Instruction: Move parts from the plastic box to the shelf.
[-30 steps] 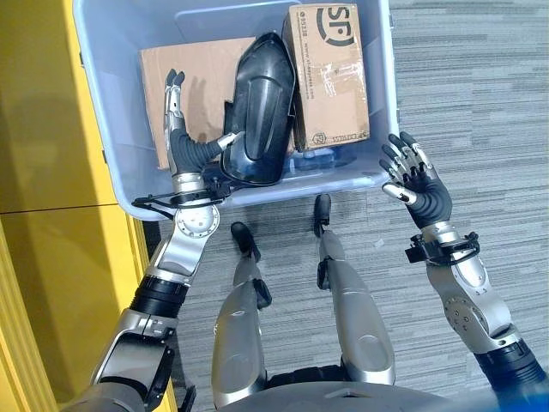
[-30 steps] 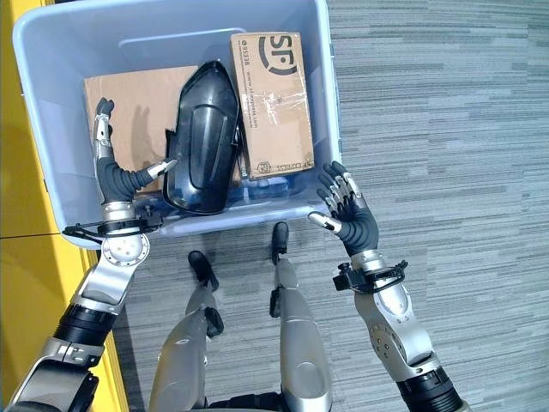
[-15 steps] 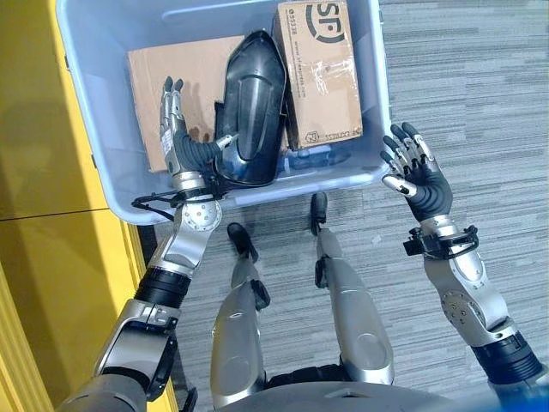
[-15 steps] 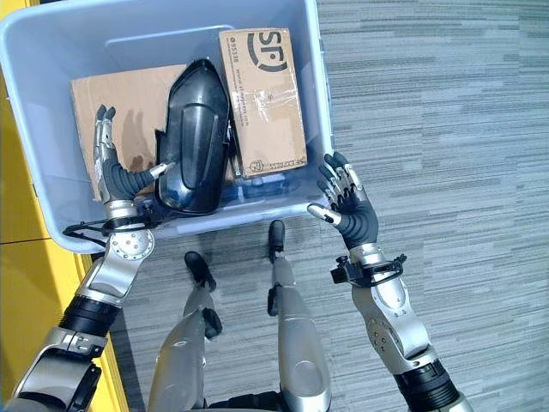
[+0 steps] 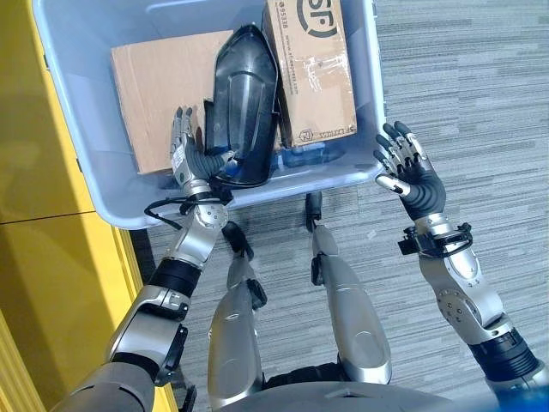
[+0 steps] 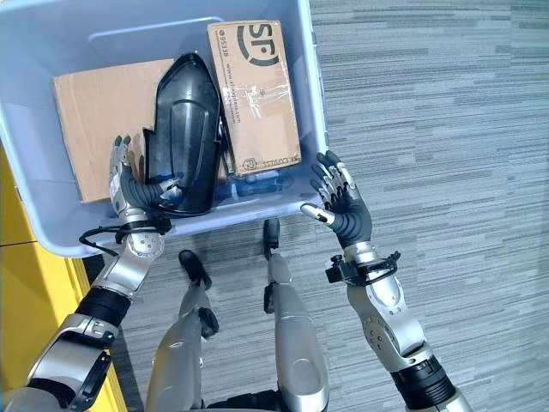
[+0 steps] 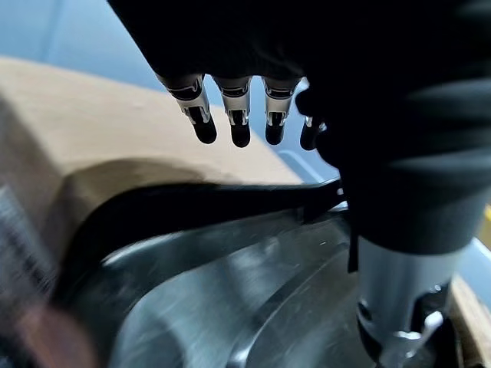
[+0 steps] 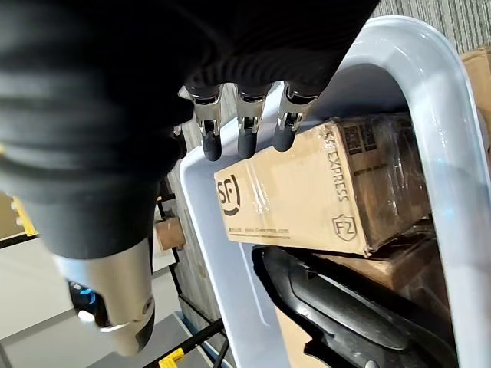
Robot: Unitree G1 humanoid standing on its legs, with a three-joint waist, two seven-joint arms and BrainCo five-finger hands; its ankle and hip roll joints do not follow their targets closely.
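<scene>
We see the left hand (image 5: 188, 159) open against the black part (image 5: 241, 103); the right hand (image 5: 410, 174) hovers open, empty.

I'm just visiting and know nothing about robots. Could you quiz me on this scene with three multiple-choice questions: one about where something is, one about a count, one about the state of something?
1. Where does the black plastic part lie?
A. On the carpet
B. In the blue plastic box, on top of the flat cardboard box
C. In the right hand

2. How many cardboard boxes are in the plastic box?
A. Two
B. Four
C. None

3. What state is the right hand in?
A. Clenched round a box
B. Open, holding nothing, just outside the plastic box's near corner
C. Flat on the floor

Answers: 1 B, the part rests between the flat box and the taped cardboard box, with the left hand at its near end. 2 A, one flat, one taped. 3 B, its fingers are spread.
</scene>
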